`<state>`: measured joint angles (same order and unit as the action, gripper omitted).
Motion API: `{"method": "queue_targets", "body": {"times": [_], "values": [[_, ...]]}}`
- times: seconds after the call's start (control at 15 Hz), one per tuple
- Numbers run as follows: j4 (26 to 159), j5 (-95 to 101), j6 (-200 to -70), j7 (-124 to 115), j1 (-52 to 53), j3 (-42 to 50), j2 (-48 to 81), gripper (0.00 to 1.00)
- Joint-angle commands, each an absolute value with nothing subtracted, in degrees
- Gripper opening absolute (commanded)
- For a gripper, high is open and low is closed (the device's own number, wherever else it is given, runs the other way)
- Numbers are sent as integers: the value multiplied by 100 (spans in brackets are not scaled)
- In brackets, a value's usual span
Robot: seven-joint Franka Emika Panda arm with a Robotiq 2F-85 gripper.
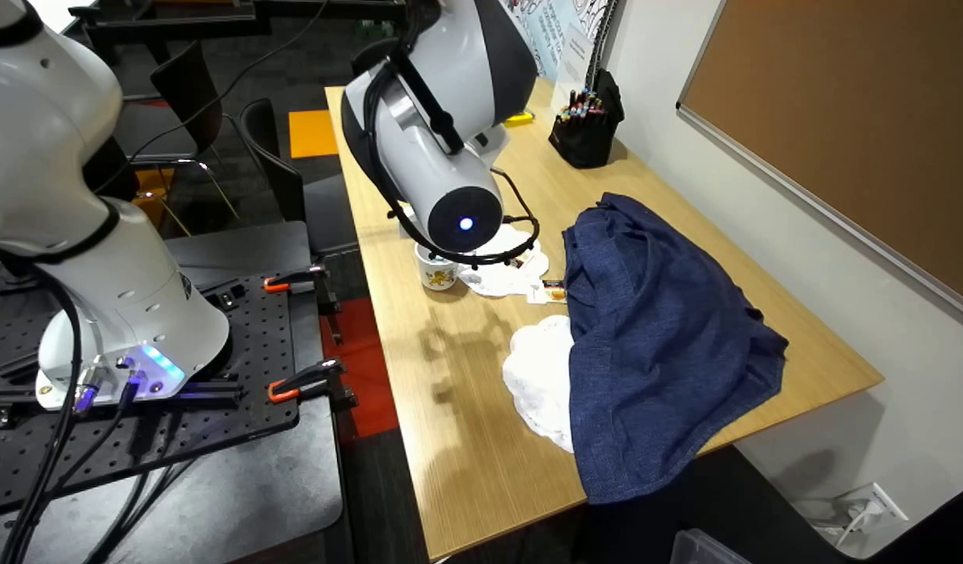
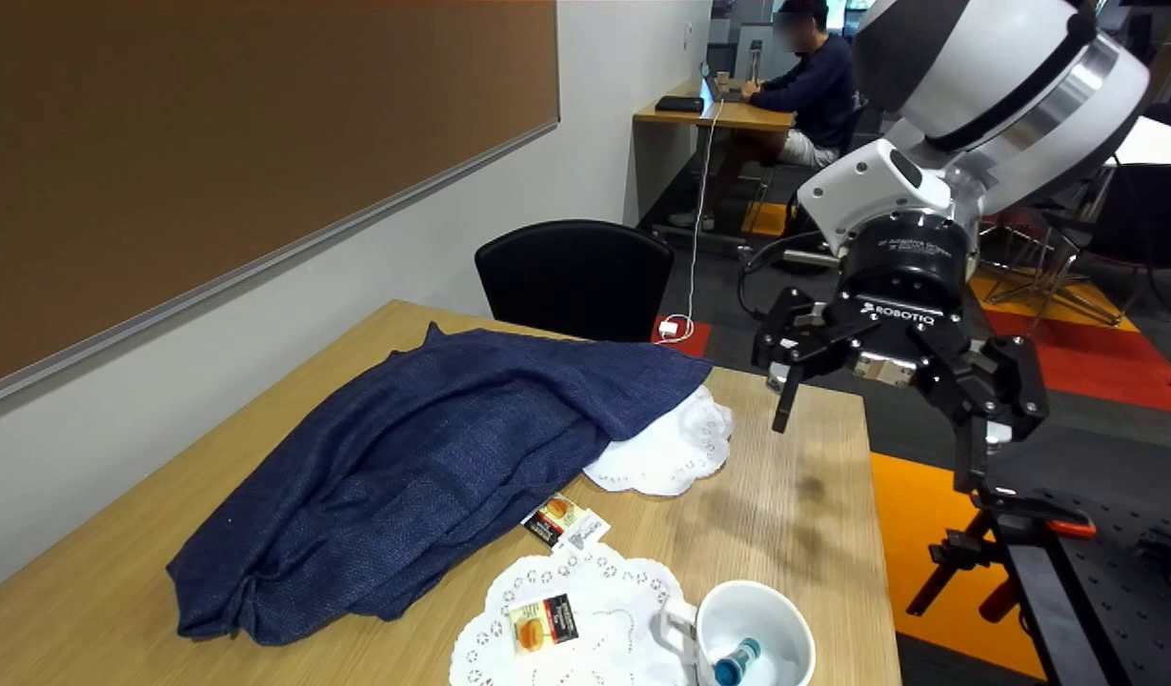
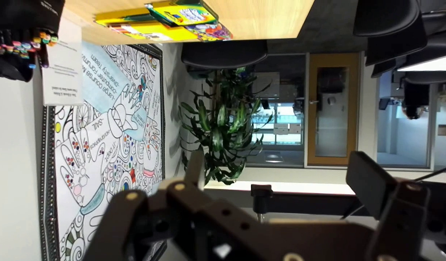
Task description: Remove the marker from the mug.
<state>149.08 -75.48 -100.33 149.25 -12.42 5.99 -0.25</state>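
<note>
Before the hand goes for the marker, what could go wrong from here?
The marker seems to lie low inside the mug, so the hand, open wide, might bump the rim and tip it. The mug stands near the edge of the table, so a knock could send it off. The wrist view shows neither marker nor mug, so lining up by that camera alone could miss.

Glossy mug point(image 2: 758, 615), coarse woven cloth point(image 2: 423, 486), smooth wood-grain table point(image 2: 752, 505), paper doilies point(image 2: 676, 453).
</note>
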Motion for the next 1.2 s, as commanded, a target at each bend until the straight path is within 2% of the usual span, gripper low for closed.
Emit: {"method": "queue_targets", "body": {"times": [0.0,0.53,1.13], "values": [[14824,-7630,-10294,14919,-1081,690,163,100],[14879,-7709,-10553,14919,-961,639,531,100],[14667,-8443,-12008,14912,-438,455,1118,100]]}}
